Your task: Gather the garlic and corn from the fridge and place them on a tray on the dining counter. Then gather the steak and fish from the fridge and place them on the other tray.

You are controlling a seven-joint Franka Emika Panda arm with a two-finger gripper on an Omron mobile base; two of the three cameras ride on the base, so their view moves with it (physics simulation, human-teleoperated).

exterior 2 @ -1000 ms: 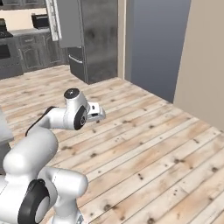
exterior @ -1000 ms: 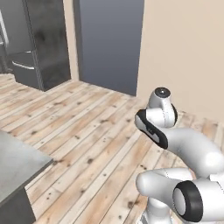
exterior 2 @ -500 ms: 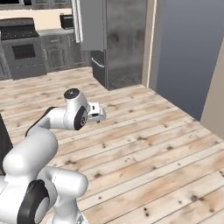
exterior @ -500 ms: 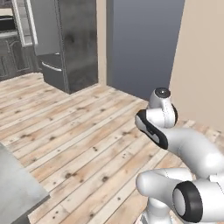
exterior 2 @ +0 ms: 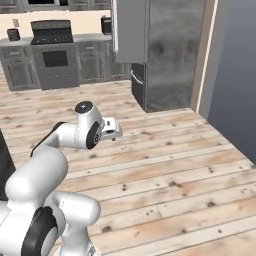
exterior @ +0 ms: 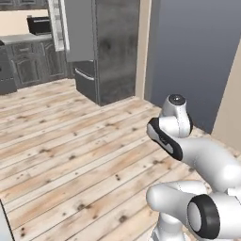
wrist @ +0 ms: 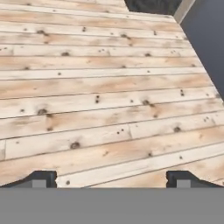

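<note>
While my arm is folded close over the base, my hand (wrist: 112, 177) points down at the plank floor (wrist: 105, 100), its two finger tips (wrist: 41, 177) standing wide apart with nothing between them. In the right base view my hand (exterior 2: 114, 131) juts out just past the wrist, held above the boards.

Ahead of me and well apart from my hand stands the fridge (exterior: 106, 47), one tall dark-grey block with its long axis upright. It rises from the floor beside a pale wall edge (exterior: 142, 47). One of its upper doors (exterior 2: 129, 30) is swung open toward the kitchen, and one pale horizontal drawer handle (exterior: 84, 75) shows lower down.

Beyond it, one black stove (exterior 2: 54, 52) sits among dark-grey cabinets (exterior 2: 92, 60) along the far wall.
</note>
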